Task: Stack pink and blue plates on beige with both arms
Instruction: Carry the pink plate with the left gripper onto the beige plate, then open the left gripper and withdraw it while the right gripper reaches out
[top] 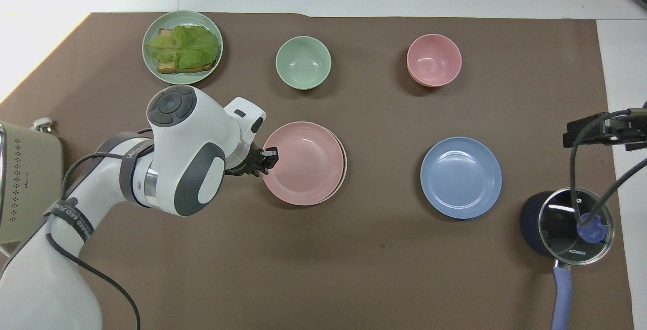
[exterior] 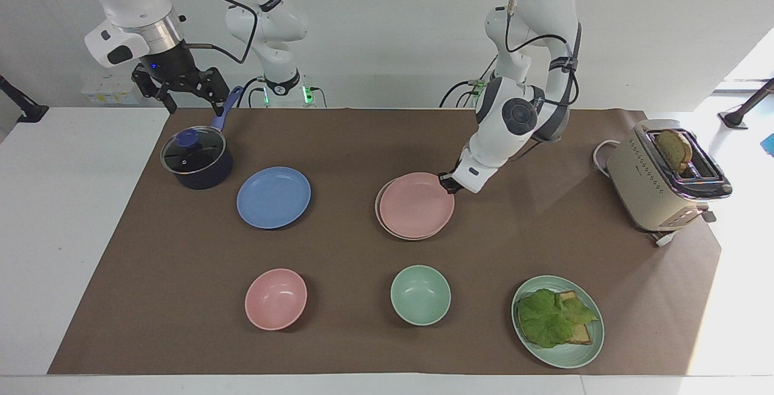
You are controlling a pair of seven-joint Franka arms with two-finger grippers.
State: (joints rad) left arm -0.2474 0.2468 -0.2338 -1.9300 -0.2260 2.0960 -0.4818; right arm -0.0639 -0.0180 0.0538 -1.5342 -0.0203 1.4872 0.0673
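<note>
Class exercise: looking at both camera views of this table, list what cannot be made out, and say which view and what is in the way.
- Round cream-beige plate: in both views only a thin rim shows under the pale pink plate.
- Left gripper: whether it grips the pink rim is too small to tell in either view.
- Right gripper: overhead view's edge cuts it off.
- Dark lidded saucepan: overhead, its handle end is cut off.

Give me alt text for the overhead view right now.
The pink plate sits on the beige plate at mid-table, the left gripper at its rim. The blue plate lies alone toward the right arm's end, beside a lidded saucepan under the waiting right gripper.
</note>
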